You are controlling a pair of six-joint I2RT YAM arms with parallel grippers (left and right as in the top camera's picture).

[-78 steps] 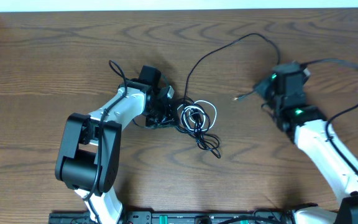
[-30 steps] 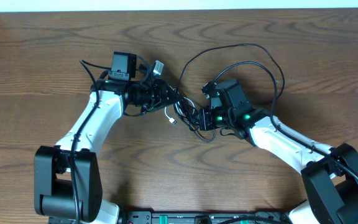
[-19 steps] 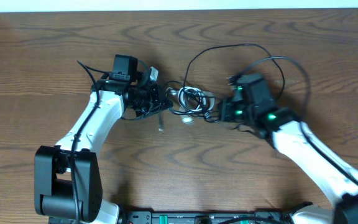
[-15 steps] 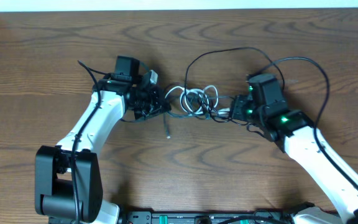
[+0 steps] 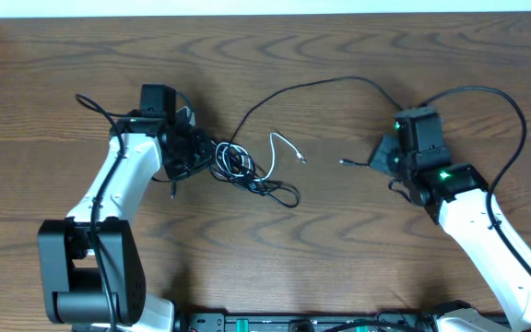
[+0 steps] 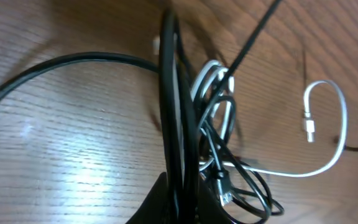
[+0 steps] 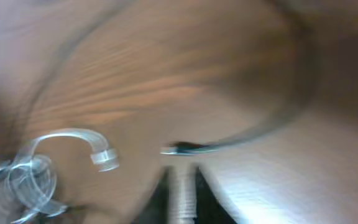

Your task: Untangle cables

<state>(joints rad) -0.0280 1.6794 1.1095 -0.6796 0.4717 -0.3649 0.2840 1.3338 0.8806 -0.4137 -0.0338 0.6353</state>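
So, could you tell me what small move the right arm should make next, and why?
Probably bring the right end effector over to the white cable, whose plug end curls free of the tangle, and draw it away. The left end effector is shut on the tangle, anchoring it, so a pull may slide the white cable out.

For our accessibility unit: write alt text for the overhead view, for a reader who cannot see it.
The left pincer grips a knot of black and white cables on a wooden table. One long black cable arcs from the knot toward the right pincer, and a loose white end curls out between them.
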